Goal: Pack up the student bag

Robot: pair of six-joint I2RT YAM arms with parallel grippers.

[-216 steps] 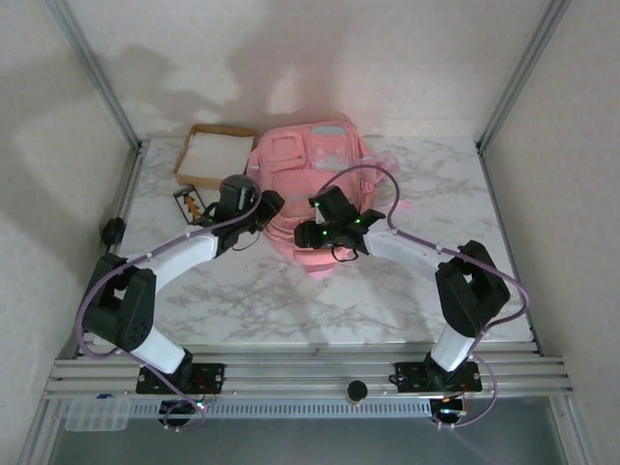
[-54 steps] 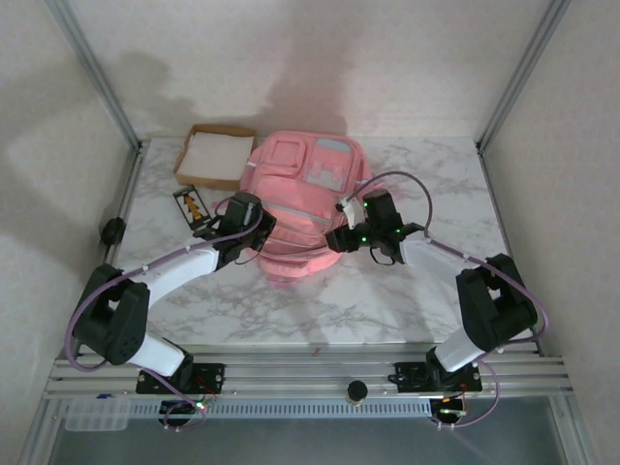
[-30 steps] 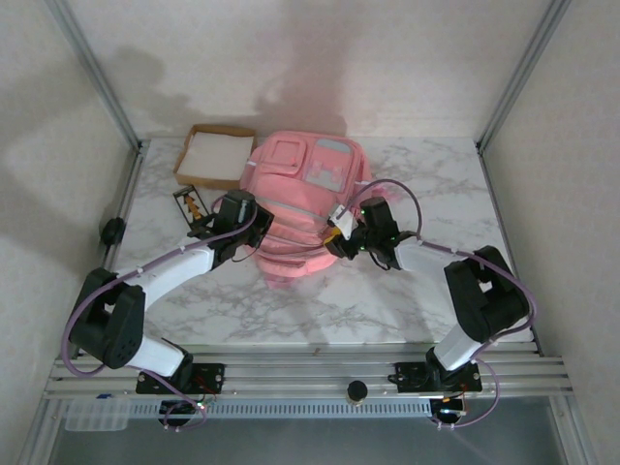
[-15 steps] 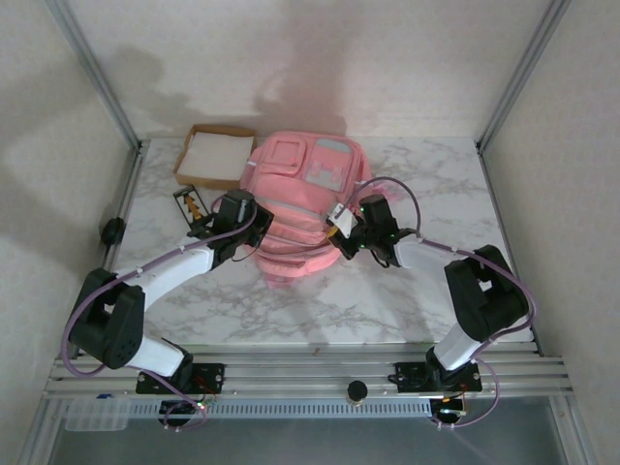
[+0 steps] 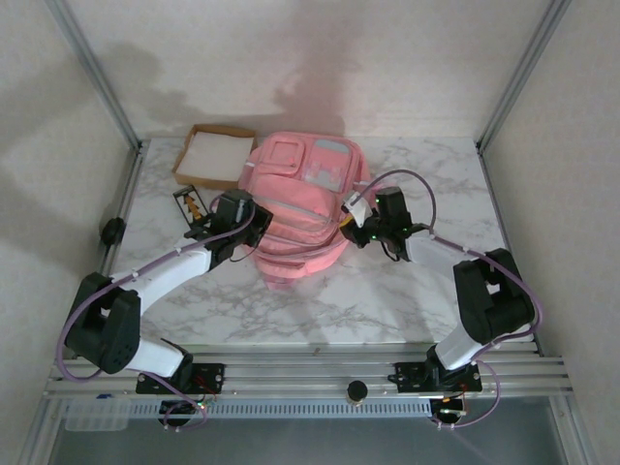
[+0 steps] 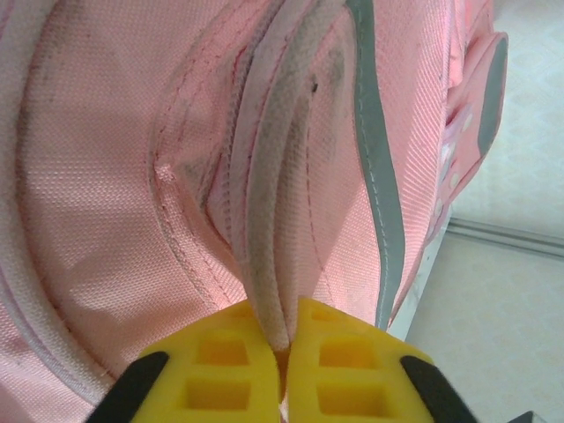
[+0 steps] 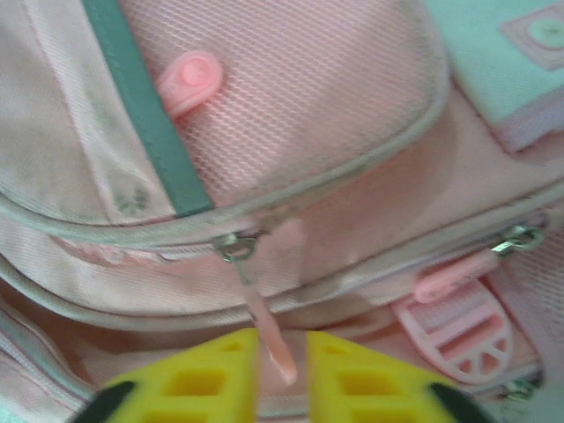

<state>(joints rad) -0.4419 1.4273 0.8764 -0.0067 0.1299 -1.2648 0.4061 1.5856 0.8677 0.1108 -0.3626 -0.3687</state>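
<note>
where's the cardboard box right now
In the top view, the cardboard box sits at the table's far left corner, right beside the student bag, with a small card just nearer.

Top view: bright, soft, even light, prob. from overhead. Broad grey shadows smear the far wall (image 5: 145, 87), w/ a pink cast above the student bag (image 5: 300, 194). Faint arm shadows on the marble table (image 5: 320, 300). Left wrist cam: crisp fabric weave, folds darker at left, far right bg washed out. Right wrist cam: soft overall, maybe motion blur; zip pull (image 7: 264, 330) smeared.
</note>
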